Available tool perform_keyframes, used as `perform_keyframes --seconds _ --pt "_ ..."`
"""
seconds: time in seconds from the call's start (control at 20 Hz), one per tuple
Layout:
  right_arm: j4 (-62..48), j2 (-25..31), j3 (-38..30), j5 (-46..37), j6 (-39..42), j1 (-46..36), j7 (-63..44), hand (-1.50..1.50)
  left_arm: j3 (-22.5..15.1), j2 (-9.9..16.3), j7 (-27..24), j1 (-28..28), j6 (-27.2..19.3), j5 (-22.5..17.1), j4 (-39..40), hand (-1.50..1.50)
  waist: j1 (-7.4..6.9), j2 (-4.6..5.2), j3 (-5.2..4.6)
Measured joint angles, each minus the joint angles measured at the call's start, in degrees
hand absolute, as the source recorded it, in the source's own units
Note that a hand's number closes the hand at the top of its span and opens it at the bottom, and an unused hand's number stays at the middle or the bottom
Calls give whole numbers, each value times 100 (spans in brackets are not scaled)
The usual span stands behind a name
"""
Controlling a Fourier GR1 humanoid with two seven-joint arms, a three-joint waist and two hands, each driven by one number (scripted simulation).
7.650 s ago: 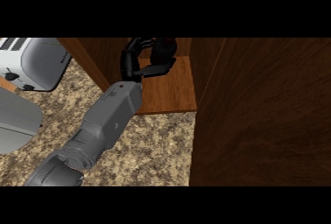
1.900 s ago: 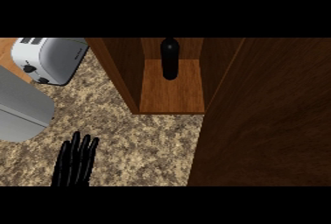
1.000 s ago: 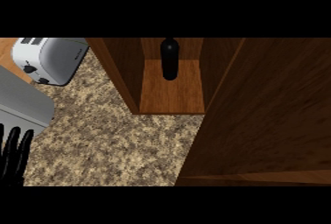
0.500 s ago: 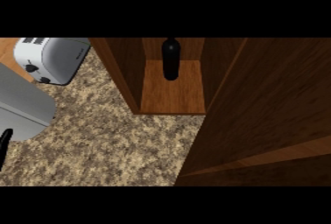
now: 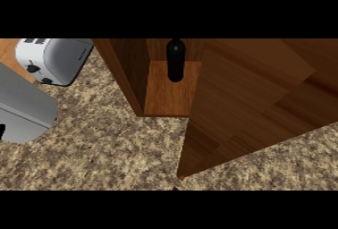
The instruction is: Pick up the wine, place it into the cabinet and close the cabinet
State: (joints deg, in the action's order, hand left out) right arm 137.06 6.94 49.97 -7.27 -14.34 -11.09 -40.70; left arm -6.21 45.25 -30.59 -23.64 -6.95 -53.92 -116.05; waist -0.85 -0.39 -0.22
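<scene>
While the wine [image 5: 175, 60] is standing upright on the cabinet's floor [image 5: 170, 91], near the back of the opening and touching neither side wall that we can see, we are judging the placing done and only the closing left. We are seeing the door [image 5: 247, 112] swung across most of the right side, its lower corner hanging over the counter [image 5: 99, 152] and a gap showing on the bottle's side. We are judging the main risk to be the door stopping short of the frame, or an edge clipping the bottle if it sits nearer the front than it looks from above. We are not seeing either hand anywhere, so we cannot tell whether their fingers are straight or curled, nor which one is on the door. A small black sliver at the left edge is too little to name. The bottle's top is cut off by the upper edge, and the toaster [image 5: 52, 60] is only partly in sight.
</scene>
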Motion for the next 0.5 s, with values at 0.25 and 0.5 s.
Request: perform_keyframes --seconds 0.25,0.5 --pt "-133 286 121 141 -530 -843 -211 150 21 -81 143 209 121 -53 121 -150 -26 23 -1" --pt "-427 304 -18 659 -997 -1602 -274 150 -9 -154 342 398 37 -85 33 -150 -94 47 1"
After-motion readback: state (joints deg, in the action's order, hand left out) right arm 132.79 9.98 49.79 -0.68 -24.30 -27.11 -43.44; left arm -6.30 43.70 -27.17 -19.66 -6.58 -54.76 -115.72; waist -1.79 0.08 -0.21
